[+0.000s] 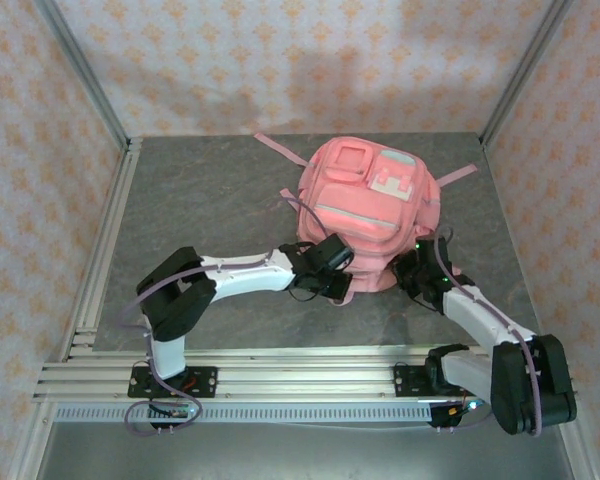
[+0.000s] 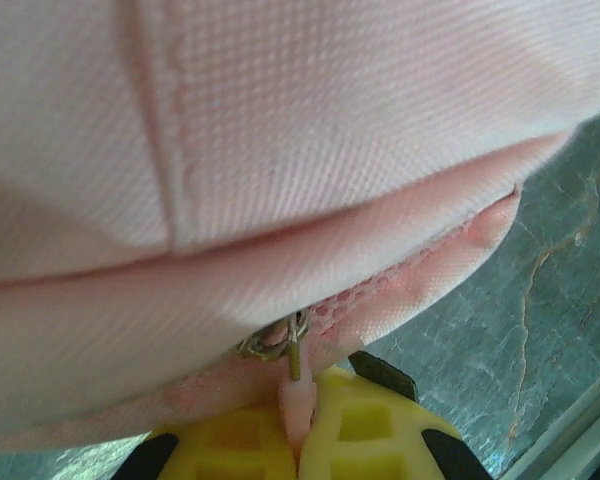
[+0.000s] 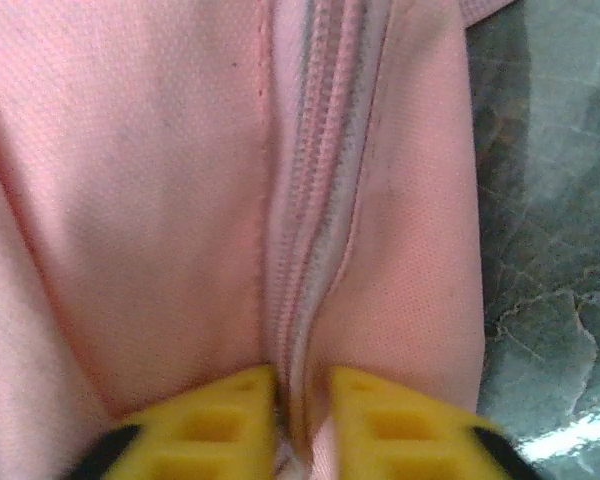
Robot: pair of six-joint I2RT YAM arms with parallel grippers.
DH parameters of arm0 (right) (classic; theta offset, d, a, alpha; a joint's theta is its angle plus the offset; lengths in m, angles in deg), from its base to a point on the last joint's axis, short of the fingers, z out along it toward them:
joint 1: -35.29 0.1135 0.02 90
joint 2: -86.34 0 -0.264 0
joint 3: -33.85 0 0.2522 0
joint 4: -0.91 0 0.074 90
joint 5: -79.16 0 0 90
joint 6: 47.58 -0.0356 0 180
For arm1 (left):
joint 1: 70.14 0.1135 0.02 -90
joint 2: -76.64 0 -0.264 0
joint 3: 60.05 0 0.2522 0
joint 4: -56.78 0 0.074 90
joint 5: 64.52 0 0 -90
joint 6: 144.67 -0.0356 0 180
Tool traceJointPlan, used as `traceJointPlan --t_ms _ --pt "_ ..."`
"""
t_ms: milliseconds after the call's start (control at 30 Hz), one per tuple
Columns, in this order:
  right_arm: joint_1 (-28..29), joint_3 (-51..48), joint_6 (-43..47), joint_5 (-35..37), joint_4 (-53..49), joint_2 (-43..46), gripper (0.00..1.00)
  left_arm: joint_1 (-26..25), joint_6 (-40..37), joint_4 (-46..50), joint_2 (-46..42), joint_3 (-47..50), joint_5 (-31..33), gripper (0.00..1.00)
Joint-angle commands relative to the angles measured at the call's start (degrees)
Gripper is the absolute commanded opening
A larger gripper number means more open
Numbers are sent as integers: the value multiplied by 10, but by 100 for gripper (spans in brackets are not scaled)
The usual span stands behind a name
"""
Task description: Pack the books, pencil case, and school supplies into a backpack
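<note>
Left wrist view: left gripper (image 2: 300, 420) pinches shut on the zipper pull (image 2: 294, 355) of the backpack (image 1: 365, 205); right gripper (image 3: 302, 395) stands slightly parted astride its zipper seam (image 3: 315, 200)

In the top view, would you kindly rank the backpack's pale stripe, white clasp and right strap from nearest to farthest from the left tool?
1. Pale stripe, just beyond the left tool.
2. White clasp, higher up the front.
3. Right strap, far right side.
</note>
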Motion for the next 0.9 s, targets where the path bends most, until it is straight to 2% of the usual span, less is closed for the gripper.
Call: traceJointPlan --t_ms 0,100,200,367,500,633,733,867 --pt "0 -6 -15 -38 20 42 39 1 -10 12 16 -30 -2 0" --pt "5 -29 -42 -32 -33 125 44 0 -10 10 19 -33 -3 0" --pt "26 -64 -104 -28 -54 216 44 -1 -10 7 22 -33 -6 0" --pt "113 -93 -198 33 -48 304 42 -3 -8 2 22 -27 -6 0" --pt "168 -82 -213 88 -3 270 55 -3 -9 4 17 -22 -2 0" --pt "187 -54 -205 95 56 157 59 -3 -9 6 12 -21 1 0" --pt "188 -36 -201 106 83 80 53 -3 -10 10 8 -21 4 0" --pt "188 -3 -155 148 59 38 25 -3 -12 18 2 -20 10 0"
